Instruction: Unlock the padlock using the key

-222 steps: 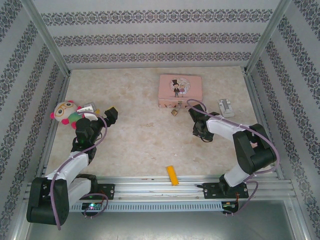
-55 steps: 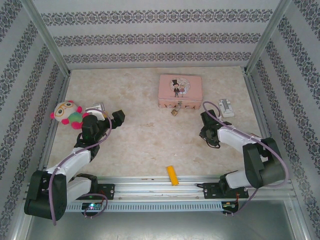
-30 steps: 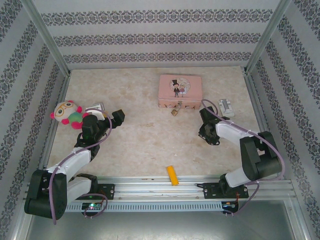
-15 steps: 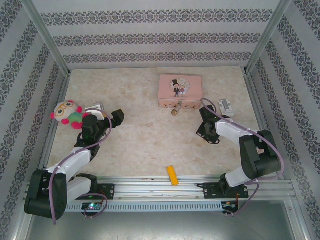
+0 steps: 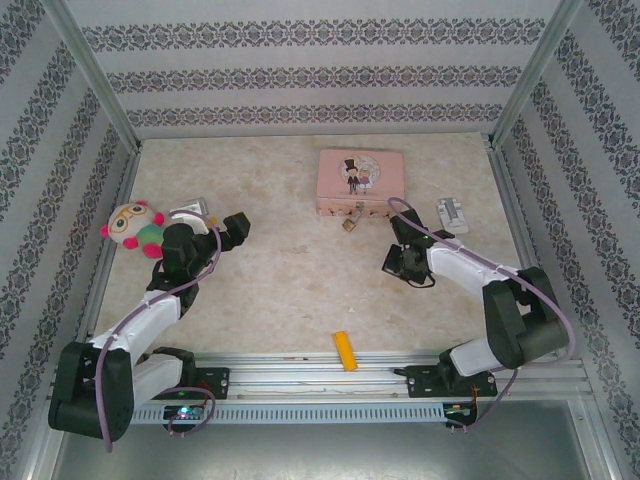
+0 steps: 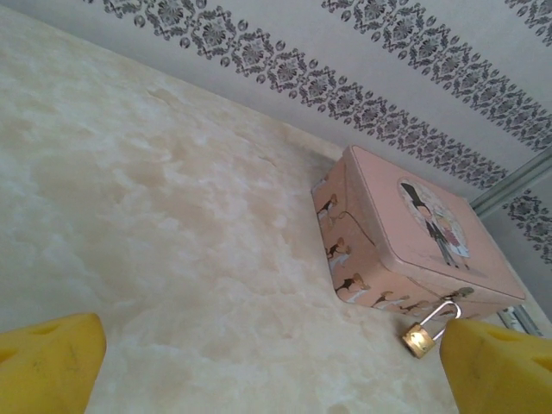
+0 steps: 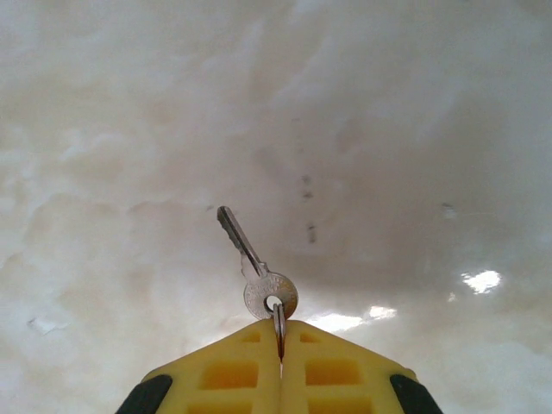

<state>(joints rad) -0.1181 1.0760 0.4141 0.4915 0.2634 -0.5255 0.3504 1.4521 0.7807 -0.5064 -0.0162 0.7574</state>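
The padlock is tiny and brass-gold, and its thin shackle hooks the front latch of the pink picture tin. My right gripper is to the right of the padlock and nearer me, apart from it. In the right wrist view that gripper is shut on the ring of a small silver key, whose blade sticks out ahead over the table. My left gripper stands open at the left. In the left wrist view its yellow fingertips frame the padlock and tin far ahead.
A plush toy and a small grey object lie by the left arm. A yellow bar lies near the front edge. A white-grey block sits right of the tin. Patterned walls close in the table.
My right gripper has closed and shifted left, nearer the padlock. The left gripper has edged slightly to the right and stays open.
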